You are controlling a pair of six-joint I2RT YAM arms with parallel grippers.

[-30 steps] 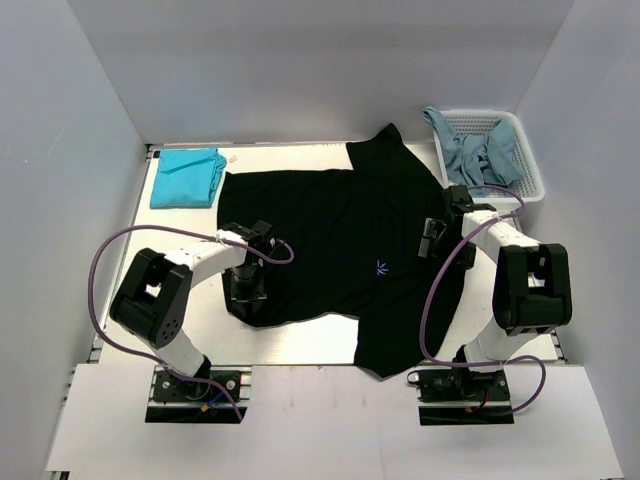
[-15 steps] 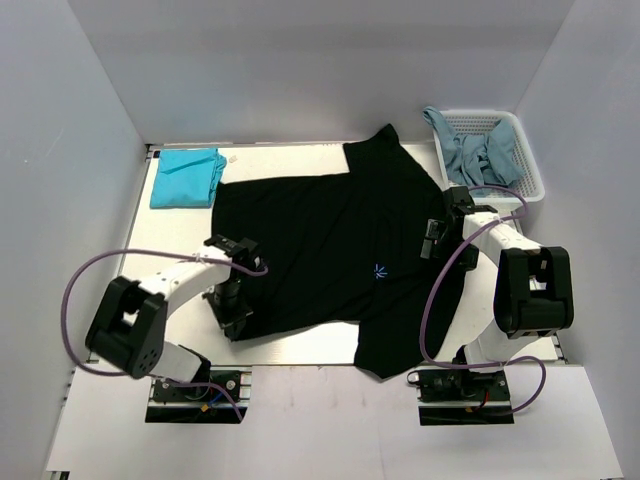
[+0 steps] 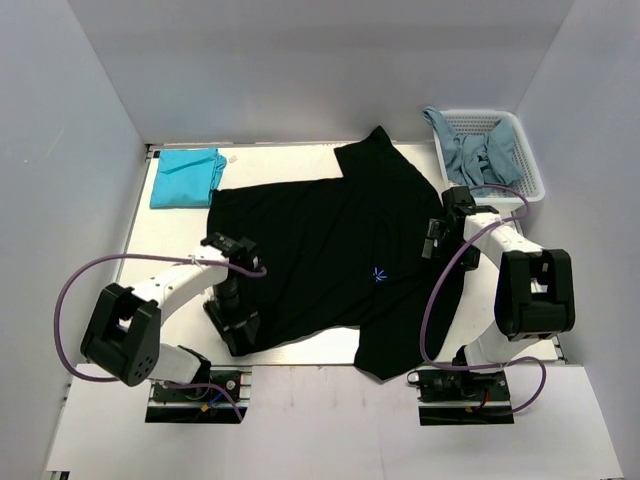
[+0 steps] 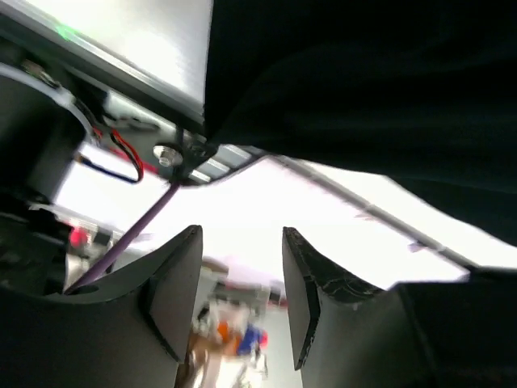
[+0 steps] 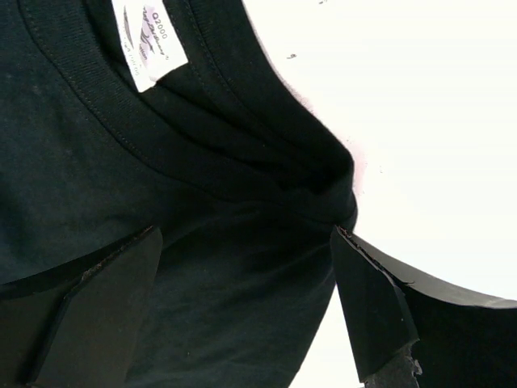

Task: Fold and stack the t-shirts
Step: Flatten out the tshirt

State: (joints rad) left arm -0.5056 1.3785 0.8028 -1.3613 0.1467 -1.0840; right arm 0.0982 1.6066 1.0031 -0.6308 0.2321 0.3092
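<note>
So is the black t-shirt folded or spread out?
Spread out: the black t-shirt lies open and mostly flat across the table, both sleeves extended.

A white mesh basket (image 3: 500, 124) sits at the far right corner of the tabletop (image 3: 175, 235), tucked close to the right wall (image 3: 590, 150). The tabletop is plain, smooth white. Pale grey walls shut it in: the left wall (image 3: 70, 150), the back wall (image 3: 320, 70) and that right one. Along the near edge, a flat white board (image 3: 320, 425) runs from side to side.
</note>
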